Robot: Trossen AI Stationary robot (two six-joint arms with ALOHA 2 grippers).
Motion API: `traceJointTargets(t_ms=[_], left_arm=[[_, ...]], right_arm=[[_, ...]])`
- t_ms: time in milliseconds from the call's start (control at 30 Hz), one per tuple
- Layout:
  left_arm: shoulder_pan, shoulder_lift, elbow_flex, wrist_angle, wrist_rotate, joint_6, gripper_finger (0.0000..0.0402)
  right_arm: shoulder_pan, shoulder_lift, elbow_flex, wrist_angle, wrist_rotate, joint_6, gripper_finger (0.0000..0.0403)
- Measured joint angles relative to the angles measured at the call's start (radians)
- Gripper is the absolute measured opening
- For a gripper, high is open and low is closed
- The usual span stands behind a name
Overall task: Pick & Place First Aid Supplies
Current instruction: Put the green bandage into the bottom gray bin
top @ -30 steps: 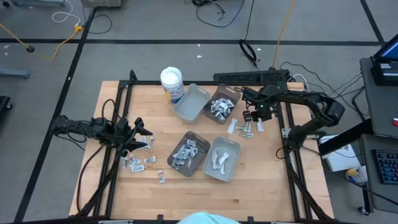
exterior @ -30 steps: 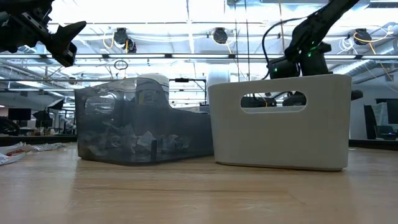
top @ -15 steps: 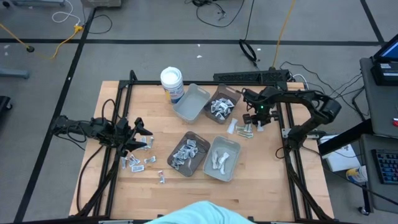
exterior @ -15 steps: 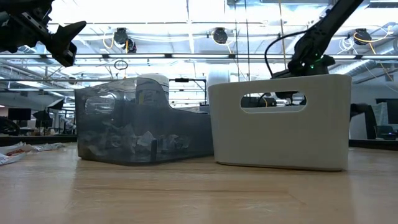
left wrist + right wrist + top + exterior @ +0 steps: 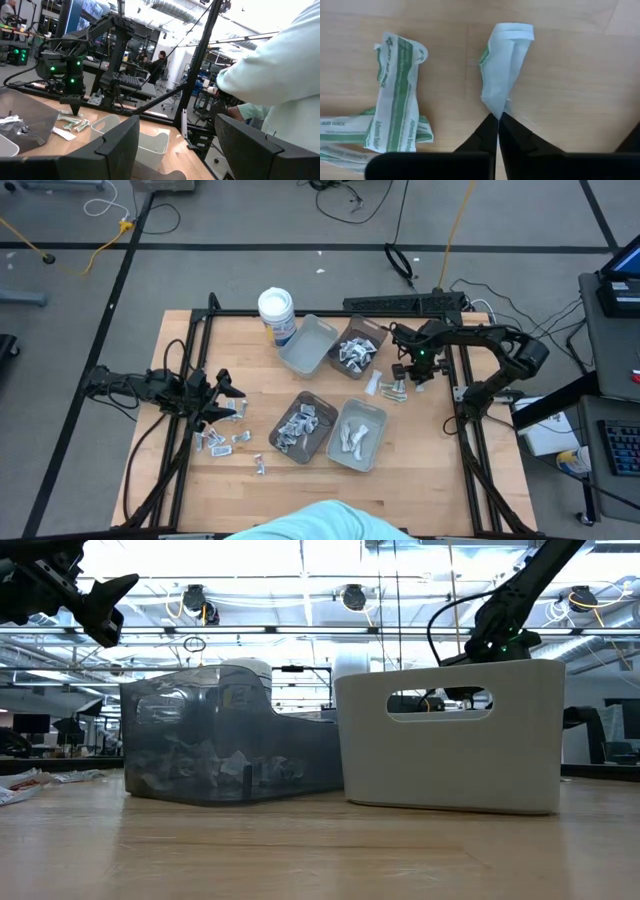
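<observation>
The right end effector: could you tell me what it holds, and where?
The right end effector pinches a white-and-green packet by its narrow lower tip, on the table.

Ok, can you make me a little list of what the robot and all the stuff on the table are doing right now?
Right gripper: down at the table, jaws shut on the end of a crumpled green-and-white packet
Beside it: more green-and-white strips lying on the wood
Left gripper: waiting over the loose packets, jaws open, holding nothing
Trays: four; the dark tray holds silvery packets
White tub: upright at the table's far edge
</observation>
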Motion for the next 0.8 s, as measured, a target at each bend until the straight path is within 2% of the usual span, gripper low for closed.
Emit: traceJointTargets(t_ms=[467,800], left_arm=[[0.0,0.0,0.0,0.0,0.0,0.0,0.0267],[0.0,0.0,0.0,0.0,0.0,0.0,0.0267]], right_arm=[[0.0,-0.041,0.154,-0.209,0.001,0.004,0.0002],[0.013,-0.041,0.286,-0.337,0.0,0.096,0.0001]])
